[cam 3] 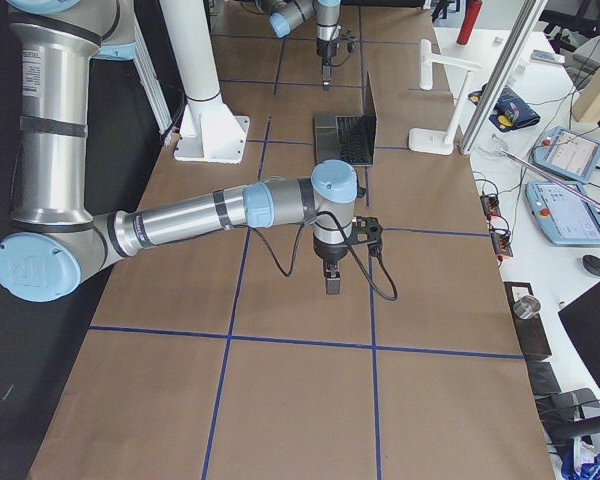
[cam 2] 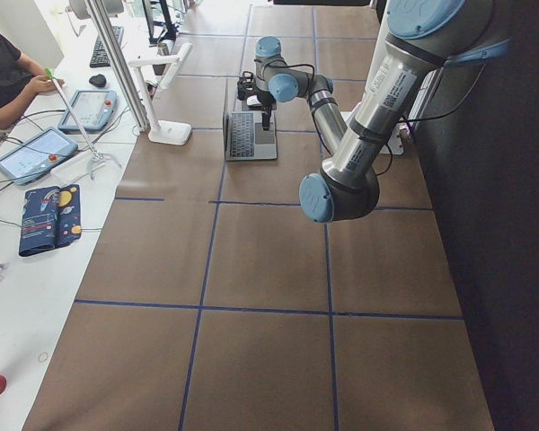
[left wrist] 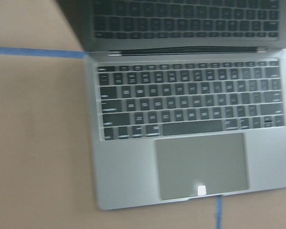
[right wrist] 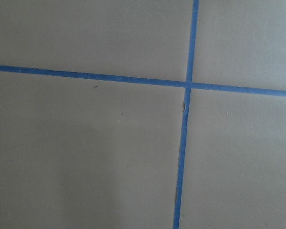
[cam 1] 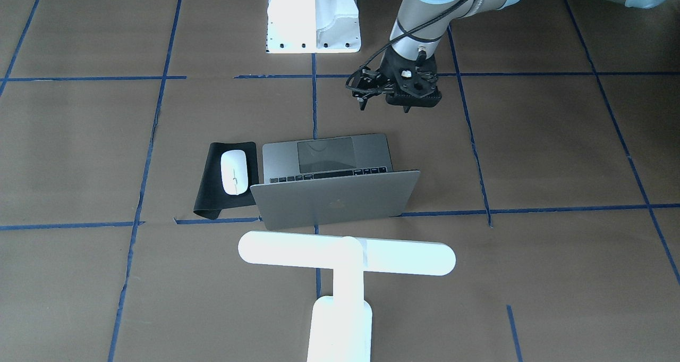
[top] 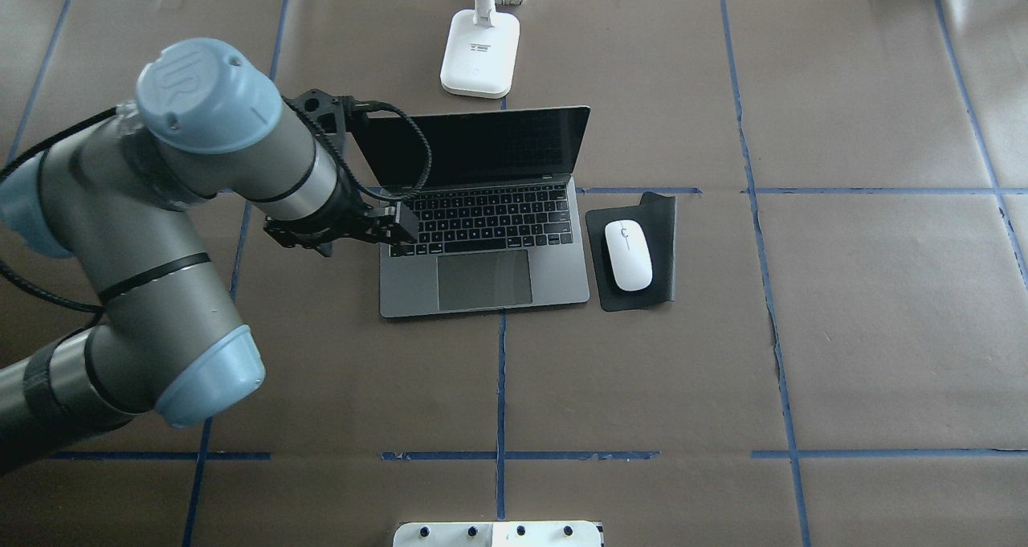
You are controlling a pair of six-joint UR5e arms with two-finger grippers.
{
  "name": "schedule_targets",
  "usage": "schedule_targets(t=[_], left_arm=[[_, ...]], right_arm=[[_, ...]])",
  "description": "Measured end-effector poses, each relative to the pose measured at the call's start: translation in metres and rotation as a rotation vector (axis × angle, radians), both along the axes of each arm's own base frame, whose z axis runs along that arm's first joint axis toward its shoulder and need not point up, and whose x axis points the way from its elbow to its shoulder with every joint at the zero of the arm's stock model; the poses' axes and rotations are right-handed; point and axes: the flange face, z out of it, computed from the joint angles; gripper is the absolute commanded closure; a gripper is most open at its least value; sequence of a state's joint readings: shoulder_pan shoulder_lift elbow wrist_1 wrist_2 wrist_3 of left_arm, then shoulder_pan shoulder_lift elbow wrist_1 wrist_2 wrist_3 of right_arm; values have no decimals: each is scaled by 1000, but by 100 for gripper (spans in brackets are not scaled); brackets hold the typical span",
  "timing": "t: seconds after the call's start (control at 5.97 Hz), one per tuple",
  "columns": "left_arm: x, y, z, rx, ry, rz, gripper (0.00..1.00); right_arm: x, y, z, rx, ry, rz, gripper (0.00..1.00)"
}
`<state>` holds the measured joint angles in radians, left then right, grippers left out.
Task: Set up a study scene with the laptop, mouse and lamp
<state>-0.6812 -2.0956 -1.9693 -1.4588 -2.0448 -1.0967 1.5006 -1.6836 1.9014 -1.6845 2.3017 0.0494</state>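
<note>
The silver-grey laptop (cam 1: 329, 202) stands open at mid-table; its keys and trackpad fill the left wrist view (left wrist: 200, 162). The white mouse (top: 627, 254) lies on a black mat just right of the laptop (top: 482, 278). The white T-shaped lamp (cam 1: 345, 255) stands behind the laptop's screen, with its base (top: 479, 53) on the table. My left gripper (cam 1: 408, 108) hovers above the table at the laptop's front left corner, empty, and its fingers are open. My right gripper (cam 3: 334, 285) hangs over bare paper far to the right; I cannot tell whether it is open or shut.
The black mat (top: 662, 218) curls up at its far corner. A white bolted pedestal (cam 1: 313, 16) stands at the robot's side of the table. Blue tape lines cross the brown paper (right wrist: 186, 86). An operator's desk with tablets (cam 2: 45, 148) runs along the far side.
</note>
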Motion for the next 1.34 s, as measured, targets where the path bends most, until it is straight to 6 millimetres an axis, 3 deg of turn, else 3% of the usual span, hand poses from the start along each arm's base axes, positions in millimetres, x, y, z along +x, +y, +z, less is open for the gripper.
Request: schedule_targets(t=[0.33,0.5,0.84,1.34], left_arm=[[-80,-13,64,30,-61,48,0],[-120,-25,99,38,-92,70,0],[-211,-51,162,65,-165,113,0],[-334,-63,270,81,-234,168,0]], right_arm=[[31,18,57,-51,-58,-4,0],[35,24,73,-76,-64,-1,0],[36,31,92,-115,-75,3,0],[36,26,103,-80,-84,6,0]])
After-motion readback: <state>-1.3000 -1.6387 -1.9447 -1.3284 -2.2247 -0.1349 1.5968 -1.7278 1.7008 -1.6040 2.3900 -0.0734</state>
